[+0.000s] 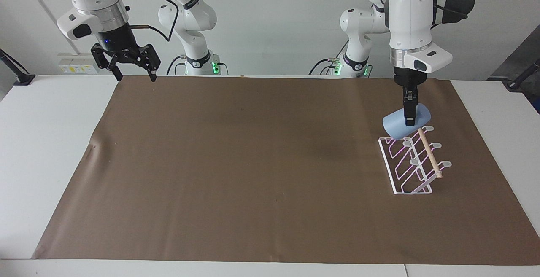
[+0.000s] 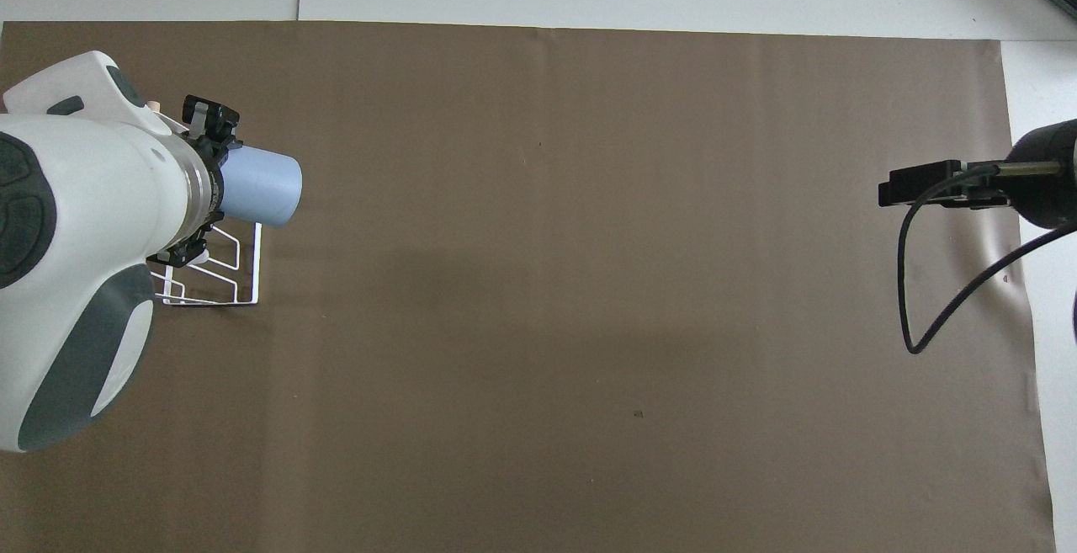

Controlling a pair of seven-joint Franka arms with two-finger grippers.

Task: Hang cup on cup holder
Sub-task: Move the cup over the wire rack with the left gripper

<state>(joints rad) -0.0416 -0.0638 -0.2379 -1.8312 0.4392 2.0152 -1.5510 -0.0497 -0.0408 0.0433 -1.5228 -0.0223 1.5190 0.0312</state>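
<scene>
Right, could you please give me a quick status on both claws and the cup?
Left claw shut on cup, tilted over cup holder. Cup not yet on a prong. Right claw open, still rising toward the table's edge. Nothing in the way.

high facing camera, steep overhead camera, both sharing brown mat (image 1: 253, 176)

1. A white table (image 1: 50, 150) carries everything.
2. A brown sheet (image 1: 253, 163) lies flat on it, covering most of the top.
3. A white wire cup holder (image 1: 411, 165) with a wooden dowel stands on the sheet, toward the left arm's end.
</scene>
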